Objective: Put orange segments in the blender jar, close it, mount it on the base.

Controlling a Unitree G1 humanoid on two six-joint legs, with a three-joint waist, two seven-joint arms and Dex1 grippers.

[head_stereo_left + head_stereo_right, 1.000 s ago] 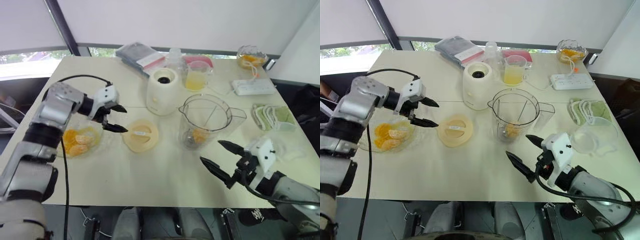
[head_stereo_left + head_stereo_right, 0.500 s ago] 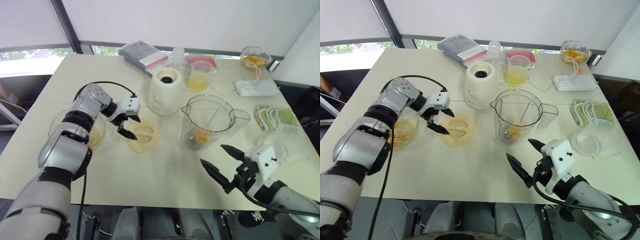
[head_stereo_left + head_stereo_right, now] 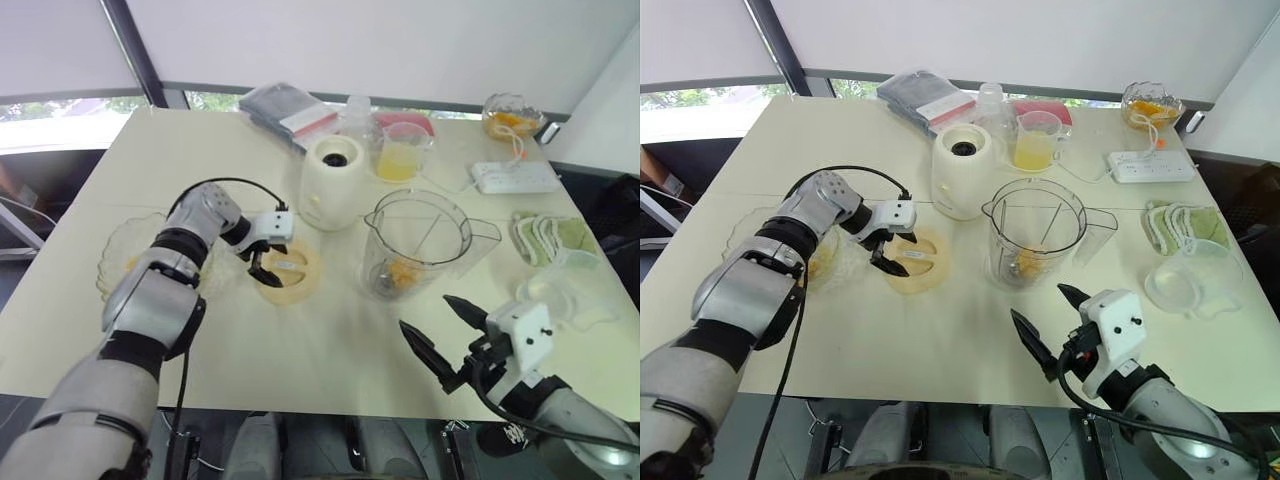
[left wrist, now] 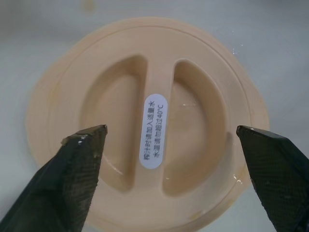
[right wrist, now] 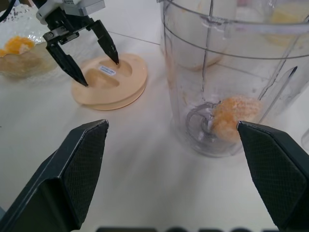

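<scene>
The clear blender jar (image 3: pixel 415 240) stands open at mid-table with an orange segment (image 5: pixel 231 116) at its bottom by the blades. Its peach lid (image 4: pixel 149 130) lies flat to the jar's left. My left gripper (image 3: pixel 272 262) hovers open just above the lid, one finger on each side of the lid's central ridge, holding nothing. The cream blender base (image 3: pixel 331 182) stands behind the lid. A glass bowl (image 3: pixel 120 250) with orange segments sits left of the lid. My right gripper (image 3: pixel 425 312) is open and empty near the table's front edge, in front of the jar.
Behind the jar stand a cup of yellow juice (image 3: pixel 398 155) and a white power strip (image 3: pixel 513 177). A second glass bowl of orange (image 3: pixel 505 112) is at the far right corner. Green cloths (image 3: pixel 548 235) and a clear plastic container (image 3: pixel 560 295) lie on the right.
My left gripper has moved down and a little right, from by the peach lid's left edge to just over the lid, staying open. The right gripper has barely shifted.
</scene>
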